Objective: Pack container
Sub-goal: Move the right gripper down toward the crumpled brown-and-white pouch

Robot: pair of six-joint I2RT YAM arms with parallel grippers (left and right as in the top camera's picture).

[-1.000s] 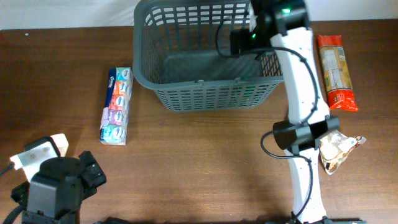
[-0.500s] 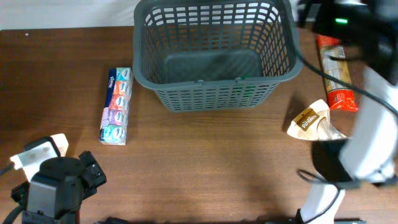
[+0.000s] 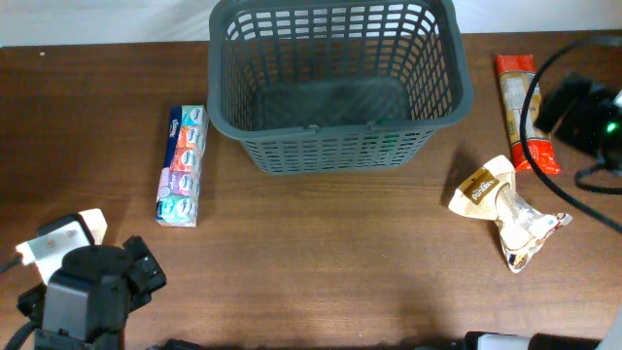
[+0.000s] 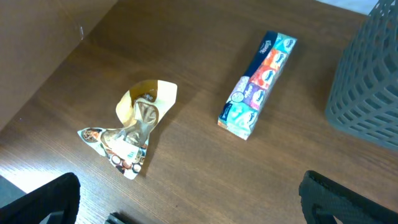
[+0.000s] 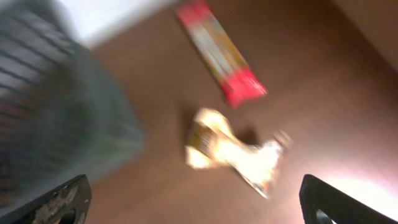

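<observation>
The container [image 3: 335, 83], a dark grey slotted basket, stands at the back middle of the table with nothing visible inside; its side shows in the left wrist view [image 4: 370, 81] and, blurred, in the right wrist view [image 5: 56, 106]. My left gripper [image 4: 193, 208] is open above bare wood, short of a crumpled yellow snack bag [image 4: 134, 134] and a colourful tissue pack [image 4: 258, 84]. My right gripper [image 5: 199, 208] is open and holds nothing, hovering over a second snack bag [image 5: 236, 149] and a red packet [image 5: 221, 53].
In the overhead view the tissue pack [image 3: 182, 165] lies left of the basket. The red packet [image 3: 523, 112] and a snack bag [image 3: 505, 209] lie right of it. The left arm [image 3: 87, 292] fills the front left corner, and the right arm [image 3: 588, 117] is at the right edge.
The right arm has swung from above the basket out to the right edge, uncovering the snack bag on the right. The left arm has not moved.
</observation>
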